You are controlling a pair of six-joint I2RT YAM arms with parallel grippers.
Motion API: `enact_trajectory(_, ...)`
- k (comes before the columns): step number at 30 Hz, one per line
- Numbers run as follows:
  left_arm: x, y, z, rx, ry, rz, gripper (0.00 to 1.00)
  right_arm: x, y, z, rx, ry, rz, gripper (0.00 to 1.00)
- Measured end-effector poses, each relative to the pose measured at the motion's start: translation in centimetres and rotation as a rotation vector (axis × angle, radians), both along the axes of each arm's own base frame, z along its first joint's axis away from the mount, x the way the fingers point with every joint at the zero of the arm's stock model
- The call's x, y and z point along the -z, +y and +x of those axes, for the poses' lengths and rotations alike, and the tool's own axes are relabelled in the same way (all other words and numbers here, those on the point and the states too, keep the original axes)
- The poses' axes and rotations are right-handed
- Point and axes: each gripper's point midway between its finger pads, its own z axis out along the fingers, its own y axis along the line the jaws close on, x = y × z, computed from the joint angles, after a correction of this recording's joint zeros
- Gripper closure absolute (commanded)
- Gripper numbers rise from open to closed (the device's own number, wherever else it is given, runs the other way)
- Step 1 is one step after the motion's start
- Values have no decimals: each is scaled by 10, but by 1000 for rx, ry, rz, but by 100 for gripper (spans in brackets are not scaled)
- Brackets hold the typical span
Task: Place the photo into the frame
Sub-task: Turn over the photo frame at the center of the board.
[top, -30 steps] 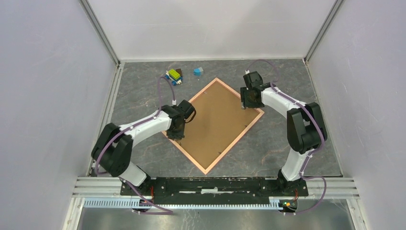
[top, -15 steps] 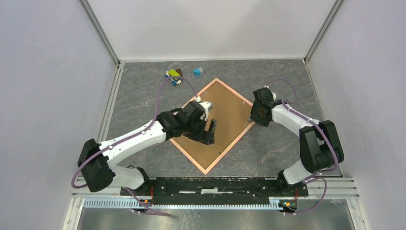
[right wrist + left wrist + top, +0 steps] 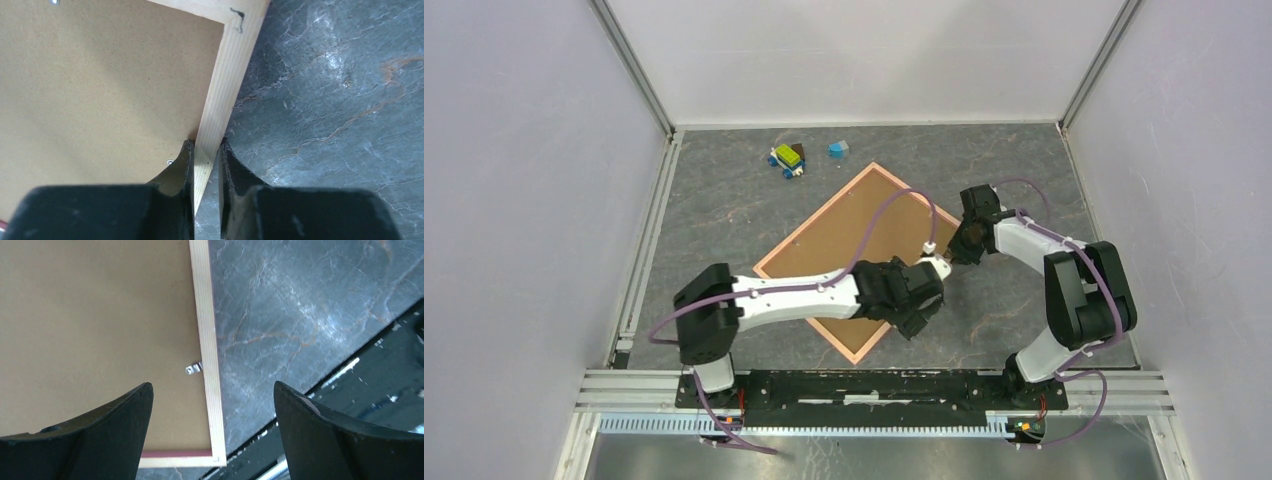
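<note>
The frame [image 3: 814, 217] lies back up on the table, turned like a diamond, with its brown backing board [image 3: 854, 230] showing. The photo is out of view. My left gripper [image 3: 919, 302] hovers open over the frame's near-right rail [image 3: 207, 340], close to the near corner. A small metal clip [image 3: 194, 369] sits just ahead of the left gripper [image 3: 212, 386]. My right gripper [image 3: 956, 250] is at the frame's right corner. In the right wrist view, the right gripper [image 3: 206, 145] is shut on the pale wooden rail [image 3: 230, 75], one finger on each side.
A small pile of toy blocks [image 3: 787, 158] and a single blue block [image 3: 837, 149] lie at the back of the table. The black base bar [image 3: 874, 385] runs along the near edge. Pale walls stand on three sides.
My left gripper opened and swung from the frame's left edge across the board to its near-right rail. My right gripper moved along to the right corner and closed on the rail.
</note>
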Motion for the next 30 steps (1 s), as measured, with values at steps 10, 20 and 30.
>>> enact_trajectory(10, 35, -41, 8, 67, -235, 226, 1, -12, -2, -5, 52, 134, 26, 100)
enact_trajectory(20, 45, -21, 29, 71, -529, 555, 24, -49, -6, -24, 62, 154, 58, 100)
enact_trajectory(30, 17, -8, 32, 71, -689, 667, 89, -81, -3, -24, 79, 70, 111, 77)
